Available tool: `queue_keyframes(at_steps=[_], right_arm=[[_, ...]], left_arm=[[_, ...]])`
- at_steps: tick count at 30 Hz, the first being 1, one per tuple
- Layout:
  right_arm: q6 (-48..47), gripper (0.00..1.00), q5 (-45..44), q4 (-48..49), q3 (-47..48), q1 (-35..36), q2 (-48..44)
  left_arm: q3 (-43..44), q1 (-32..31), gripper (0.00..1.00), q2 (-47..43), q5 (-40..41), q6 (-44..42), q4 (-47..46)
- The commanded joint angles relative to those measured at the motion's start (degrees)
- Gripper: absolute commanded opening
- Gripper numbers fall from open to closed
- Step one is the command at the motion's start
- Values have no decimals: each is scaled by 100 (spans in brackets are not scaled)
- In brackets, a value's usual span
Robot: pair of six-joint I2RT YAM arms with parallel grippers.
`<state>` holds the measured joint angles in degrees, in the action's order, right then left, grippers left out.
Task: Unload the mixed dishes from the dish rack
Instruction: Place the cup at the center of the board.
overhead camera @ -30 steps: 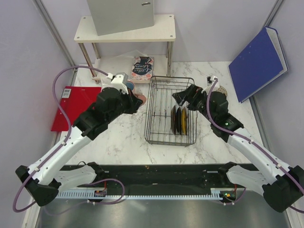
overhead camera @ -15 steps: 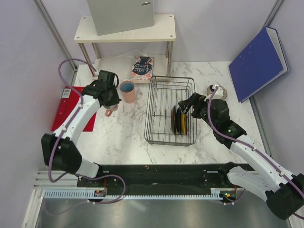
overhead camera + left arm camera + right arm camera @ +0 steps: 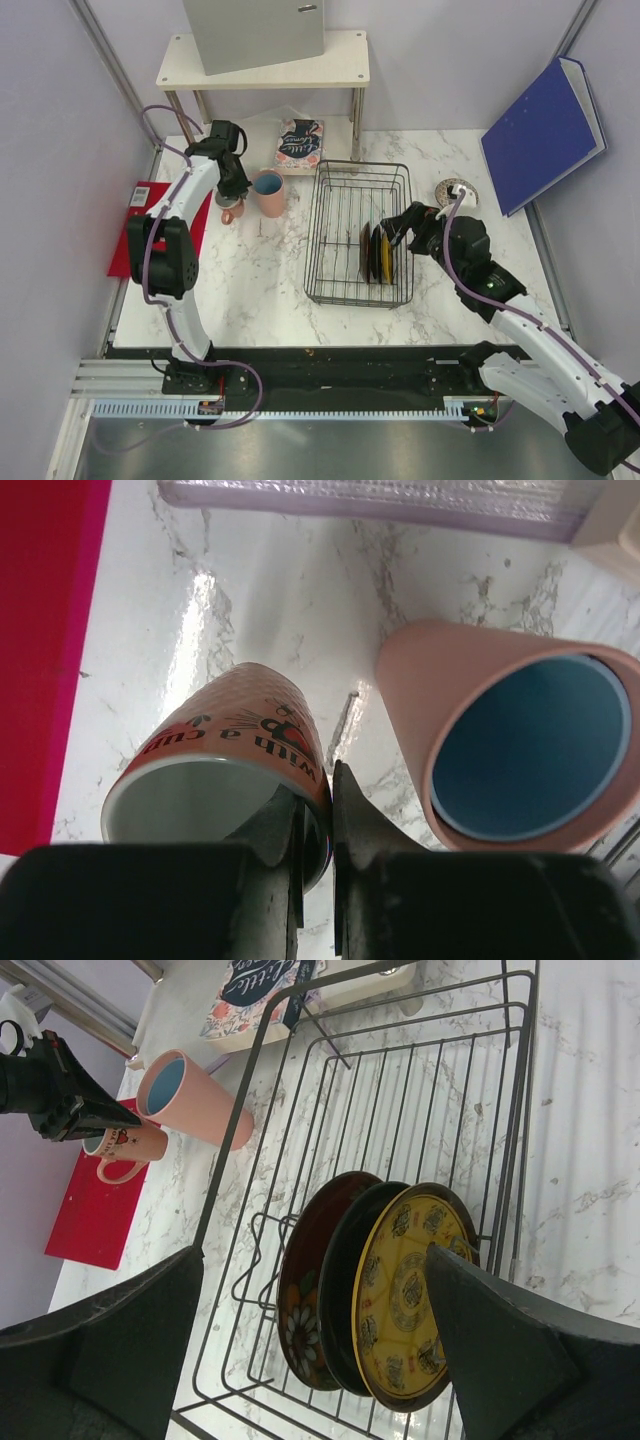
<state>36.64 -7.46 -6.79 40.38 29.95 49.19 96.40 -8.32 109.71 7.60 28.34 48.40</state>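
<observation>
- Left gripper (image 3: pixel 315 825) is pinching the rim of the small pink mug (image 3: pixel 220 745): one finger is sitting inside the mug, the other outside, jaws pressed onto the wall.
- Mug is sitting left of the dish rack (image 3: pixel 318 230), just beside the tall pink cup (image 3: pixel 450 660) with a thin gap between them. Can't tell whether it is resting on the marble table (image 3: pixel 260 280) or raised off it.
- Tall cup is standing upright on the table, blue inside showing, between the mug and the rack's left rim.
- Right gripper (image 3: pixel 315 1257) is hovering spread wide over the rack's near right part, gripping nothing, fingers (image 3: pixel 110 1350) framing the plates.
- Three plates are standing on edge in the rack, packed side by side: red floral plate (image 3: pixel 300 1310), a dark plate (image 3: pixel 340 1260), and the black-yellow plate (image 3: pixel 410 1290) nearest the right rim.
- Speckled bowl (image 3: pixel 455 190) is lying on the table right of the rack, partly hidden by the right arm's cable.
- Patterned book (image 3: pixel 300 145) is lying behind the rack, under the white shelf (image 3: pixel 265 65).
</observation>
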Motion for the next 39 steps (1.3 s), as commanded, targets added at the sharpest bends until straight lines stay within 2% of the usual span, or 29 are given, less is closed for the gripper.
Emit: queue_keyframes(at_steps=[1,14,27,37,39], right_arm=[[-245,98,-194,-16,-48,19,-103],[-307,98,-176,2,31,19,240],[-333,98,-203,-7,-30,19,240],[-307,98,-194,-33,-83,19,153],[-316,98,-194,-33,-83,19,144]], left_arm=[[458,234,2,208,-127,-197,64],[617,357,2,815,-382,-276,82],[880,348,29,587,-399,-320,134],[898,348,30,298,-241,-250,178],[959,348,35,165,-162,-250,178]])
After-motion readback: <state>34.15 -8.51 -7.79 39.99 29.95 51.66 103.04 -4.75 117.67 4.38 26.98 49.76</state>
